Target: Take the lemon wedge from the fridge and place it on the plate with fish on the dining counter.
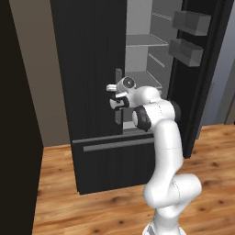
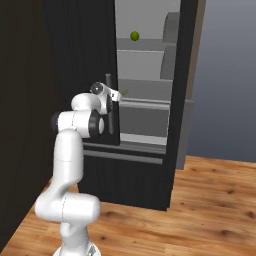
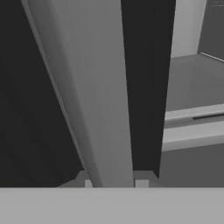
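Left base view: your gripper [image 1: 117, 102] sits at the grey handle [image 1: 119, 94] of the fridge [image 1: 92, 92], on the closed left door. The right door [image 1: 197, 69] stands swung open, its bins facing you. Light grey shelves [image 1: 143, 41] show in the gap. The floor [image 1: 59, 193] is wood.

Right base view: the gripper [image 2: 111, 102] is up against the same handle [image 2: 108, 105], at the inner edge of the left door. A round green fruit [image 2: 134, 36] rests on an upper shelf. The lemon wedge [image 2: 125, 91], a tiny yellow-green sliver, lies on the shelf below, just right of the gripper and apart from it.

Hand view: the handle [image 3: 94, 96] runs up the middle, very close, passing between the two fingertips [image 3: 87, 183]. You cannot tell whether the jaws are closed on it or merely straddling it. Grey shelves [image 3: 192, 127] lie to the right.
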Tool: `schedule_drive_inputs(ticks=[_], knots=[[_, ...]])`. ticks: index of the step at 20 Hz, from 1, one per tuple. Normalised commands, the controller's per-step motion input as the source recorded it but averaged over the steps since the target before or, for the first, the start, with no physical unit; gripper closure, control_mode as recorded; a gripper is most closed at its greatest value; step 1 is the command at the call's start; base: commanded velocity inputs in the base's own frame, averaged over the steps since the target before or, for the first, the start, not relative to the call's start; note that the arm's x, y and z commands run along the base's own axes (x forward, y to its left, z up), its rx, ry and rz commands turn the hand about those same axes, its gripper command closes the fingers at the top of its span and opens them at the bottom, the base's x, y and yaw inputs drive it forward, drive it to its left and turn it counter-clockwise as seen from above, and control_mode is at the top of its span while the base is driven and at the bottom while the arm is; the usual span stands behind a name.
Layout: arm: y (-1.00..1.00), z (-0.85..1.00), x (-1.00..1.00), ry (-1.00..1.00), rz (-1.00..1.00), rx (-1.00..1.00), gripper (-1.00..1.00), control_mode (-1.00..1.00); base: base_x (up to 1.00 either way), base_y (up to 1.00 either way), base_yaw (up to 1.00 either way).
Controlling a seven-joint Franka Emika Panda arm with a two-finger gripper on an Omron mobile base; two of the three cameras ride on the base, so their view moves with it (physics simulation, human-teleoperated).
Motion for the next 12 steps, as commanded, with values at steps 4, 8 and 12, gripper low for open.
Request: schedule_drive_inputs(ticks=[4, 8, 12], knots=[[0.11, 0.08, 0.00, -0.09, 0.00, 0.00, 1.00, -1.00, 0.00, 0.00, 0.00], [0.49, 0.28, 0.00, -0.15, 0.00, 0.00, 1.00, -1.00, 0.00, 0.00, 0.00], [0.83, 0.43, 0.00, -0.12, 0.00, 0.00, 1.00, -1.00, 0.00, 0.00, 0.00]])
